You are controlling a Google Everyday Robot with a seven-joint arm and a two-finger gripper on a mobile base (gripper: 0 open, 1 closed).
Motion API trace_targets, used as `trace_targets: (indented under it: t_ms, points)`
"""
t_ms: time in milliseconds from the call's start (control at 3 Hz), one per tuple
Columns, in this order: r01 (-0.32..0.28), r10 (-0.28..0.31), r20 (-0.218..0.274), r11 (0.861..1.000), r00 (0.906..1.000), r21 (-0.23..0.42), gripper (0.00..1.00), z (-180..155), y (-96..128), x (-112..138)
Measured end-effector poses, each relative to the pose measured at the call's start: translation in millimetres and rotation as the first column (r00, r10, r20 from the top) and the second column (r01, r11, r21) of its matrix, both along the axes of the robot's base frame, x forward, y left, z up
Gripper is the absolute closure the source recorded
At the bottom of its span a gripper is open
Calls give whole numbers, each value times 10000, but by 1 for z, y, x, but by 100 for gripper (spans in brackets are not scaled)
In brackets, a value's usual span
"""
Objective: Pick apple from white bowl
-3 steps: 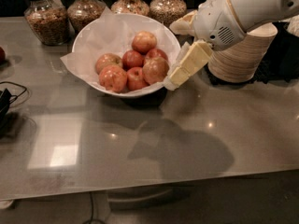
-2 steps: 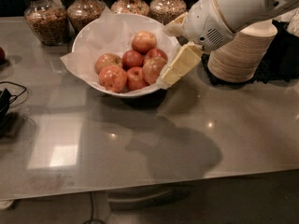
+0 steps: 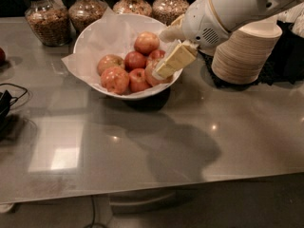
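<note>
The white bowl [image 3: 90,37], wide and lined with crinkled white paper, sits at the back of the grey table and holds several apples. The apple [image 3: 146,42], large and orange-yellow with a red blush, lies at the back of the pile. My gripper [image 3: 164,54] is open over the bowl's right rim, just right of that apple. Its lower cream finger [image 3: 174,61] lies across the rightmost apple [image 3: 151,75] and partly hides it. A small deep-red apple [image 3: 155,55] sits left of the fingers. The gripper holds nothing.
A stack of off-white disposable bowls [image 3: 244,51] stands right of the bowl, behind my arm. Several glass jars [image 3: 43,13] of dry food line the back edge. A black cable [image 3: 9,99] lies at the left edge.
My gripper has moved left and slightly down, from beside the bowl's right rim to over it. The lower finger now covers the rightmost apple. The apples have not moved.
</note>
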State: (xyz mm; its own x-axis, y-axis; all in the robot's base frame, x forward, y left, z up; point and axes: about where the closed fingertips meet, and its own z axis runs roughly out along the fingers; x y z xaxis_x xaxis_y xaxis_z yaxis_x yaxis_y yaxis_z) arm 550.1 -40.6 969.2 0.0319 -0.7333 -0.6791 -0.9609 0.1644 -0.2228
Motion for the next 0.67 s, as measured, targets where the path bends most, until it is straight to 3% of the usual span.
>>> trace_targets:
  t_ms: [667]
  points:
    - [309, -307, -197, 9995, 9993, 97, 26, -19, 1, 18]
